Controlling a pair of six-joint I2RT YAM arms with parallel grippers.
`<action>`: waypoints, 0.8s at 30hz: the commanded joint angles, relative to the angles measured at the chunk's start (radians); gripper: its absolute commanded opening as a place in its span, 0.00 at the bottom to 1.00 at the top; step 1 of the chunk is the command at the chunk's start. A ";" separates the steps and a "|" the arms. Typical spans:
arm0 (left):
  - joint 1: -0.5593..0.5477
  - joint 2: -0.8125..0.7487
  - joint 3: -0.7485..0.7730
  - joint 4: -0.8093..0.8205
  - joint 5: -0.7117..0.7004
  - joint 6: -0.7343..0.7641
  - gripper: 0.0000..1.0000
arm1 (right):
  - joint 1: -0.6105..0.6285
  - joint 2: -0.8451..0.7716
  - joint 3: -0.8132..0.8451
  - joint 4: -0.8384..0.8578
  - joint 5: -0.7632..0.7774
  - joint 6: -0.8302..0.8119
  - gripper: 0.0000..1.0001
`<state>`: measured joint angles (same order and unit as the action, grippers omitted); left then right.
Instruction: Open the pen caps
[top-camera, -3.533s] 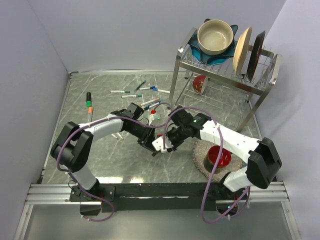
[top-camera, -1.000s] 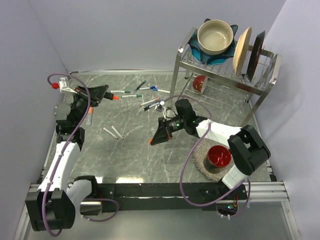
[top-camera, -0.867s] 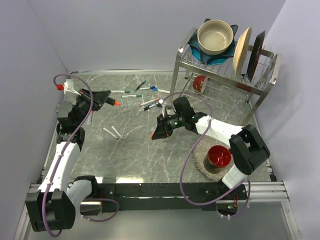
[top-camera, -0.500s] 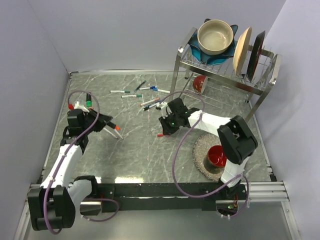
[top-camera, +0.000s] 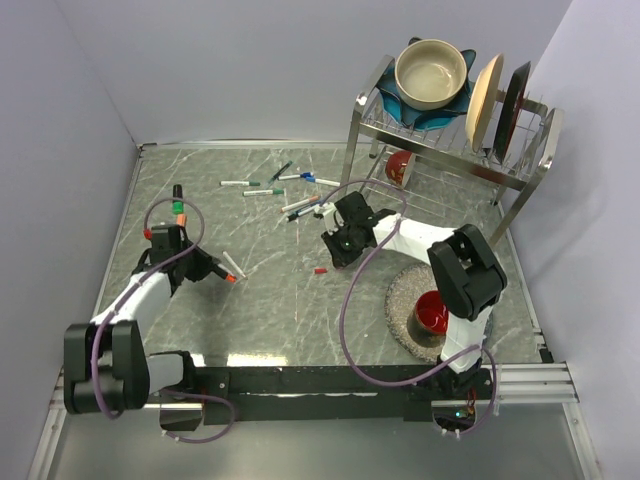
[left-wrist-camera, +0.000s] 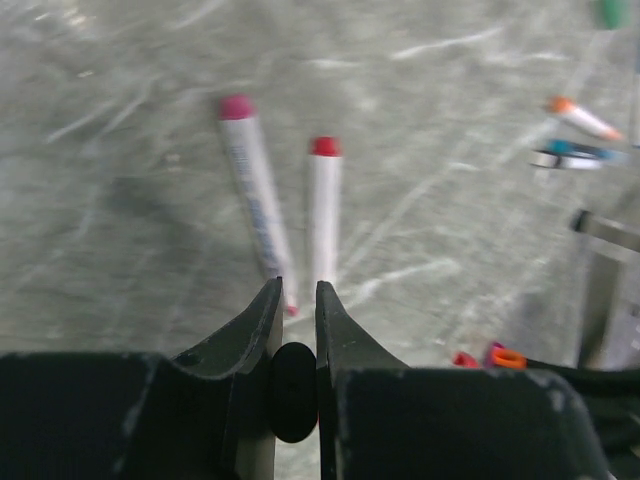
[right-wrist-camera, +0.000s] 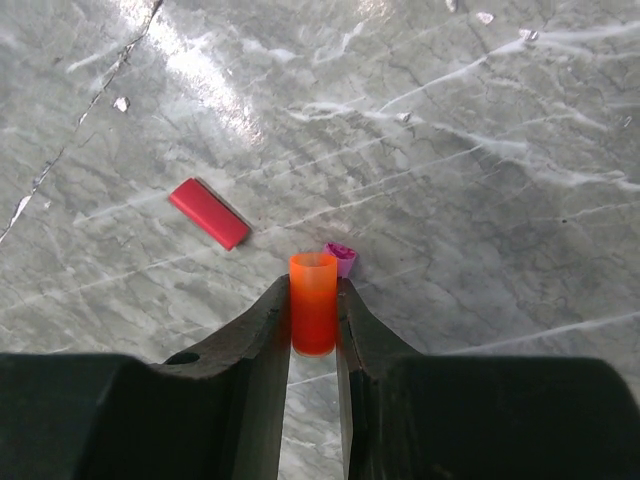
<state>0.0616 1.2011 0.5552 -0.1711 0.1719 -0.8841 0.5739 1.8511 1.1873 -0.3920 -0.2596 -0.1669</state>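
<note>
A red bowl (top-camera: 437, 311) sits on a round mat (top-camera: 399, 297) at the near right of the bench (top-camera: 270, 310).

At the near left, the left pincer (left-wrist-camera: 296, 291) hangs low over the bench with its fingers almost pressed together. It pinches an orange-tipped marker (top-camera: 230, 278). From above only the orange tip shows past the fingers, and in the wrist view a dark round shape fills the narrow gap. Just beyond the fingertips two white barrels lie side by side, close but apart: a pink-tipped marker (left-wrist-camera: 255, 190) on the left and a red-tipped marker (left-wrist-camera: 322, 215) on the right.

Near the middle, the right pincer (right-wrist-camera: 313, 286) points down at the bench and pinches an orange cap (right-wrist-camera: 313, 300), which stands upright between the fingers with its open end up. A pink cap (right-wrist-camera: 342, 257) lies on the bench just behind it. A red cap (right-wrist-camera: 208, 213) lies flat on the bench to the left of both and well clear of the fingers.

Farther back, several capped markers (top-camera: 262, 192) lie scattered across the bench. By the left edge are black, green and orange ends (top-camera: 178, 205); I cannot tell whether these stand or lie. At the far right a wire dish rack (top-camera: 440, 150) carries a beige bowl (top-camera: 431, 72) and upright plates (top-camera: 487, 88).
</note>
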 joint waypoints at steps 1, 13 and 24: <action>0.003 0.049 0.005 -0.015 -0.054 0.007 0.01 | -0.006 0.028 0.052 -0.027 -0.003 -0.019 0.26; 0.003 0.101 -0.017 0.002 -0.089 0.005 0.12 | -0.006 0.057 0.086 -0.061 -0.040 -0.028 0.41; 0.003 0.107 -0.020 -0.002 -0.114 0.000 0.26 | -0.008 0.022 0.086 -0.064 -0.038 -0.042 0.53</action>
<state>0.0624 1.3128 0.5434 -0.1883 0.0803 -0.8845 0.5732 1.9026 1.2400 -0.4427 -0.3000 -0.1848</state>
